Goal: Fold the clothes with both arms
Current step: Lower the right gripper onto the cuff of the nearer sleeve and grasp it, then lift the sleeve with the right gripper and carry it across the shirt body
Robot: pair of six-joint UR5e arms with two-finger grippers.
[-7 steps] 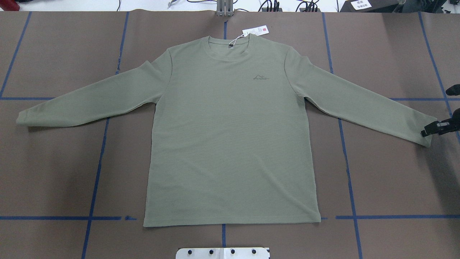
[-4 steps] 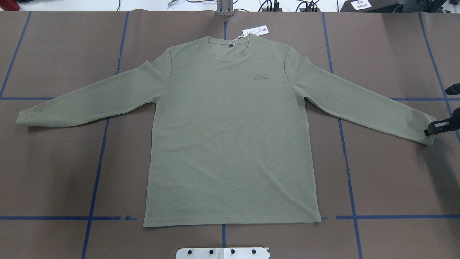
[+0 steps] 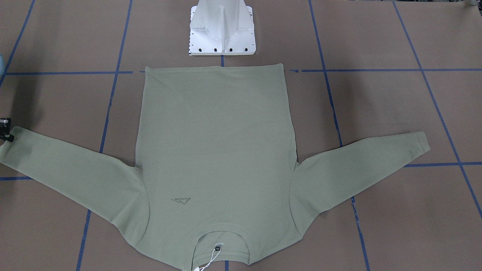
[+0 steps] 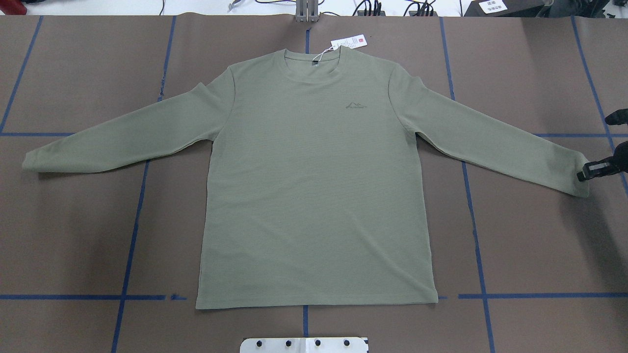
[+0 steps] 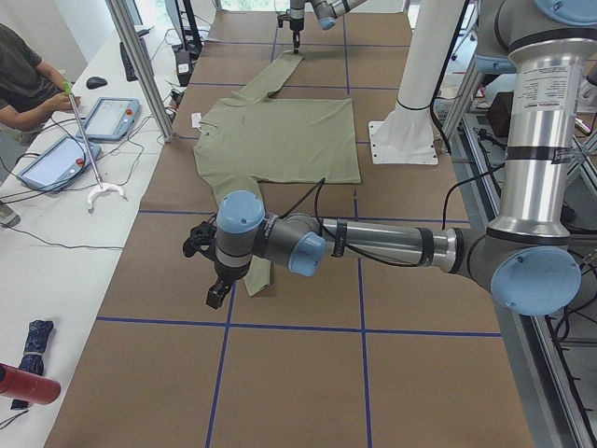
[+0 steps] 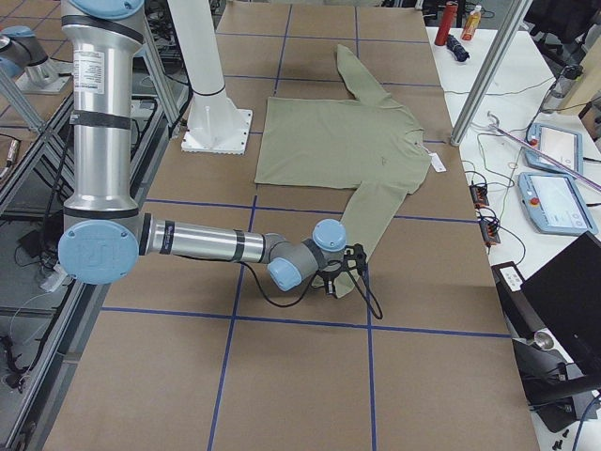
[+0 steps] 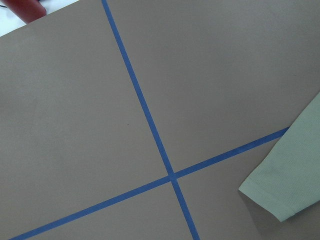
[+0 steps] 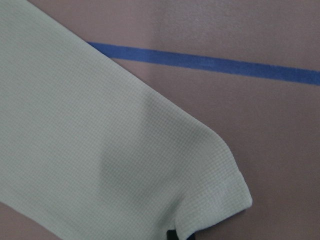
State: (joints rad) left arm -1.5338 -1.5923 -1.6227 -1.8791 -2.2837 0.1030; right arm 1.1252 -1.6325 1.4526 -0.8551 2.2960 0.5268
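The shirt lies flat and front up on the brown table. Its hem is toward the white pedestal and both sleeves are spread out to the sides. The logo sits on the chest, and a white tag lies on the table just past the collar.

The right gripper touches the end of the right cuff. Its wrist view shows that cuff close up, with a black tip at its lower edge. The fingers pinch the cloth.

Only the left side view shows the left gripper. It points down, just beside the left cuff, and how wide it stands cannot be judged there. Its wrist view shows the cuff apart from 2 crossing blue tape lines.

The left side view also shows a person seated at a white bench.
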